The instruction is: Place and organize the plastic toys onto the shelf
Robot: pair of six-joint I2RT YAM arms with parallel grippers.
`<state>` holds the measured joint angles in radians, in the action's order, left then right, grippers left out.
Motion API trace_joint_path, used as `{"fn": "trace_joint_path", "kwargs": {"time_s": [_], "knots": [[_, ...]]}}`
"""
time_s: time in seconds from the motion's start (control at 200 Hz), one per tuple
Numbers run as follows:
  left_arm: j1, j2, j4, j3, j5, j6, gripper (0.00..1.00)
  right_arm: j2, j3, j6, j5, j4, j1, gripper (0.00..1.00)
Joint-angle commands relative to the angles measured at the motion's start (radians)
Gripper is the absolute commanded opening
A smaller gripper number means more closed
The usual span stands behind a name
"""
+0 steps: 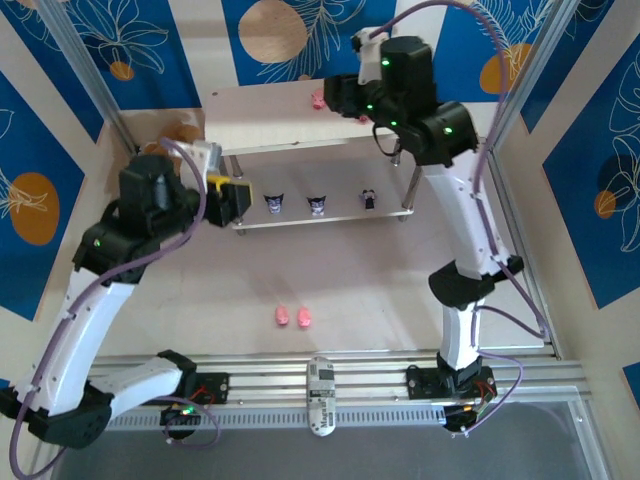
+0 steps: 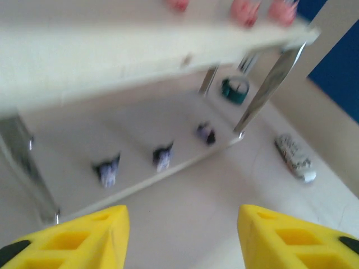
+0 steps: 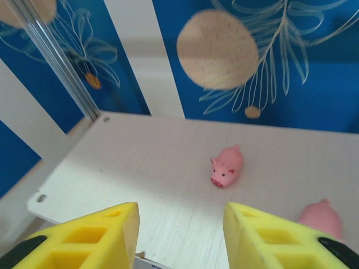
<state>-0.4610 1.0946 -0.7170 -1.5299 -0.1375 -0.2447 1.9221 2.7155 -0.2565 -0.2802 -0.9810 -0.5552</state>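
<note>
The shelf [image 1: 285, 120] stands at the back of the table. Three dark purple figurines [image 1: 273, 203] [image 1: 317, 204] [image 1: 368, 199] stand in a row on its lower board [image 2: 73, 140]. My left gripper [image 1: 243, 200] hangs open and empty at that board's left end, and in the left wrist view my left gripper [image 2: 182, 235] faces the dark figurines [image 2: 162, 156]. Over the top board my right gripper [image 1: 338, 97] [image 3: 179, 235] is open and empty. A pink pig [image 3: 227, 165] [image 1: 318, 99] lies just ahead of it, another pig [image 3: 321, 218] beside the right finger. Two pink pigs [image 1: 283, 316] [image 1: 302, 318] lie on the table.
A teal roll of tape sits behind the shelf's right legs. A white patterned object [image 2: 294, 157] lies on the table to the right of the shelf. A brown plush [image 1: 182, 130] shows at the shelf's back left corner. Blue patterned walls close in the back and sides.
</note>
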Motion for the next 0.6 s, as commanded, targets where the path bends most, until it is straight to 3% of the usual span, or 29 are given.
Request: {"fn": "trace_joint_path", "kwargs": {"time_s": [0.0, 0.1, 0.115, 0.155, 0.415, 0.595], "knots": [[-0.007, 0.134, 0.06, -0.163, -0.055, 0.063, 0.58, -0.062, -0.046, 0.016, -0.008, -0.036, 0.013, 0.46], [-0.028, 0.289, 0.012, -0.343, -0.045, 0.094, 0.6, -0.146, -0.144, 0.026, -0.026, -0.036, 0.039, 0.47], [-0.031, 0.314, 0.007, -0.366, -0.044, 0.098, 0.67, -0.16, -0.16, 0.025, -0.025, -0.035, 0.046, 0.47], [-0.045, 0.369, -0.005, -0.426, -0.036, 0.109, 0.7, -0.197, -0.206, 0.02, -0.022, -0.034, 0.066, 0.48], [-0.095, 0.684, -0.065, -0.784, 0.054, 0.159, 0.7, -0.419, -0.515, -0.03, 0.048, 0.02, 0.22, 0.49], [-0.119, 0.793, -0.034, -0.865, 0.15, 0.189, 0.72, -0.501, -0.629, -0.038, 0.096, 0.04, 0.3, 0.49]]}}
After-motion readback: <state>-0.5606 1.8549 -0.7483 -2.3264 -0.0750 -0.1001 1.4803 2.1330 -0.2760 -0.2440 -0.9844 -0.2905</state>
